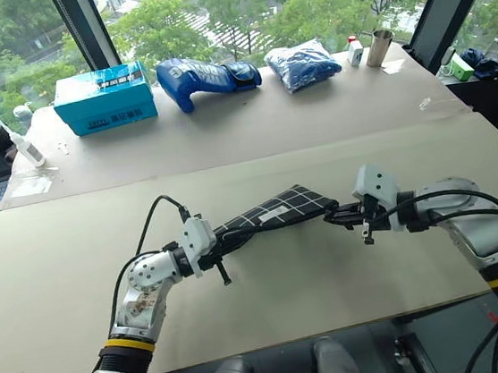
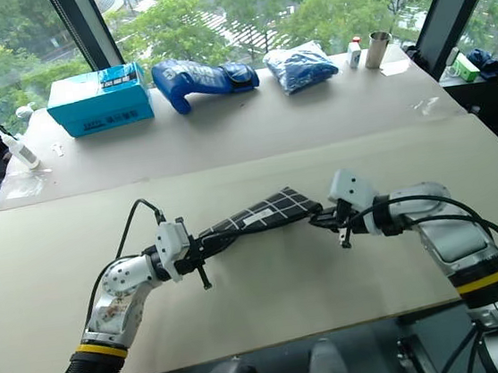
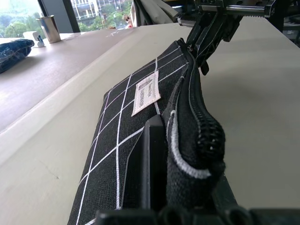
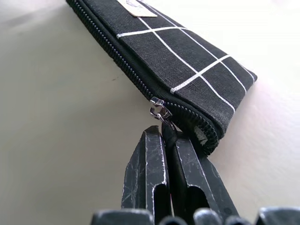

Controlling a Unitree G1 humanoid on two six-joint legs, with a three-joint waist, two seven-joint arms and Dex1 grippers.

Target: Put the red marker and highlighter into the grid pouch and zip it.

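Worktop point(image 1: 274, 328) carries no loose pens near the arms; the grid pouch point(image 1: 274, 211) hangs stretched between both grippers above it. Judging by that, the marker and highlighter are probably inside. The zipper looks drawn to its end, so the zipping seems all but done. Left gripper point(image 1: 217, 247) has its jaws clamped on one pouch end; right gripper point(image 1: 343, 214) pinches the zipper pull strap point(image 4: 169, 132).

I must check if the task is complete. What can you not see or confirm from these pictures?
- Red marker and highlighter: the closed grid pouch would hide them, so whether they are inside is unconfirmed.
- Pouch end at the left gripper: covered by its fingers in the left wrist view.
- Pull strap: mostly pinched inside the right gripper.
- Label text: too small to read.
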